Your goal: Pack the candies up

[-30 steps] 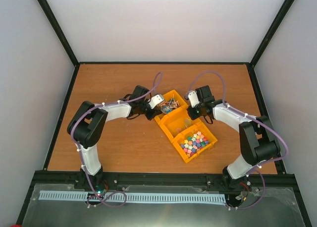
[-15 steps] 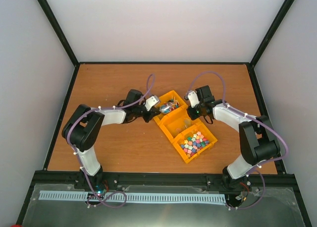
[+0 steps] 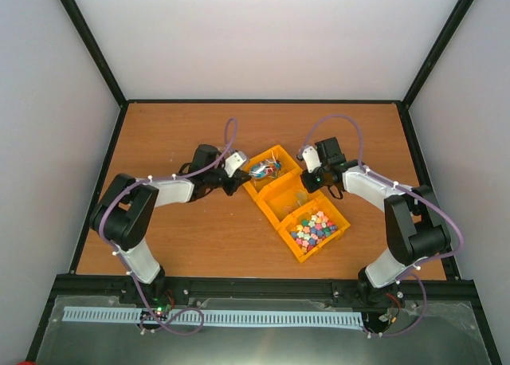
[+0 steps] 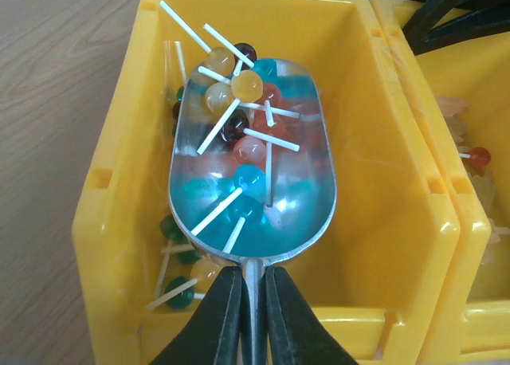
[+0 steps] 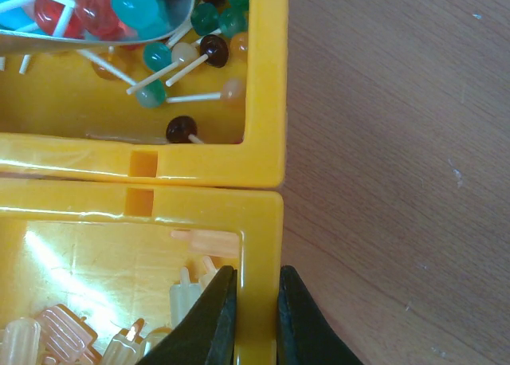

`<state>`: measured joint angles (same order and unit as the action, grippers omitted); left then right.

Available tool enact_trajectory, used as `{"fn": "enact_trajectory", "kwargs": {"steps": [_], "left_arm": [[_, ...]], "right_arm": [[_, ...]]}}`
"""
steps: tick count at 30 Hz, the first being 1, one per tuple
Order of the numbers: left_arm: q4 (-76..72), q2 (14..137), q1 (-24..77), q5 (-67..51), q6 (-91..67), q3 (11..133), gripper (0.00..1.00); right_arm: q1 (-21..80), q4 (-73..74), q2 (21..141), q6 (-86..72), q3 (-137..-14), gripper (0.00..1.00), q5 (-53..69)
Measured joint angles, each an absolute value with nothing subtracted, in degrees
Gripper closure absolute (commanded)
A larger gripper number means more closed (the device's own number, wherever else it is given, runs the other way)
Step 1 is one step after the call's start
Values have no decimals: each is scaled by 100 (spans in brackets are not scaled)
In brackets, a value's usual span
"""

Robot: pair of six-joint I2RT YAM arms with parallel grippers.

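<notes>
Seen from above, three yellow bins sit in a slanted row on a wooden table [image 3: 199, 237], running from 11 o'clock down to 5 o'clock. The candies [image 3: 317, 228], a heap of tiny pastel pieces in pink, yellow, green and blue, lie in the near bin [image 3: 292, 244] at the 5 o'clock end, with neither arm touching them. The left gripper [image 4: 253, 281] reaches in from 9 o'clock, its fingers pressed together on the thin handle of a shiny scoop [image 4: 253, 166]. The scoop is held over the far bin [image 4: 374, 142] and is loaded with lollipops [image 4: 249, 84] in blue, red, amber and dark brown, with white sticks; more lie loose beneath it. The right gripper [image 5: 256, 273] comes from 3 o'clock and pinches the side wall of the middle bin [image 5: 119, 199], one finger inside and one outside. That bin holds pale translucent pieces [image 5: 56, 325].
</notes>
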<state>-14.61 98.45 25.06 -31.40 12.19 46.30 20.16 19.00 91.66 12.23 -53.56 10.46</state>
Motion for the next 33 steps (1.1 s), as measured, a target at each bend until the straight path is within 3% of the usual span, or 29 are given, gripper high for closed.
{"fn": "enact_trajectory", "kwargs": {"steps": [25, 33], "left_arm": [[-2244, 8956, 2099, -4182, 810, 4084, 99], [-1133, 8248, 1811, -4403, 893, 4307, 99]], "right_arm": [[1990, 1859, 9196, 1269, -5363, 97, 1083], [1984, 1857, 9196, 1267, -5363, 97, 1092]]}}
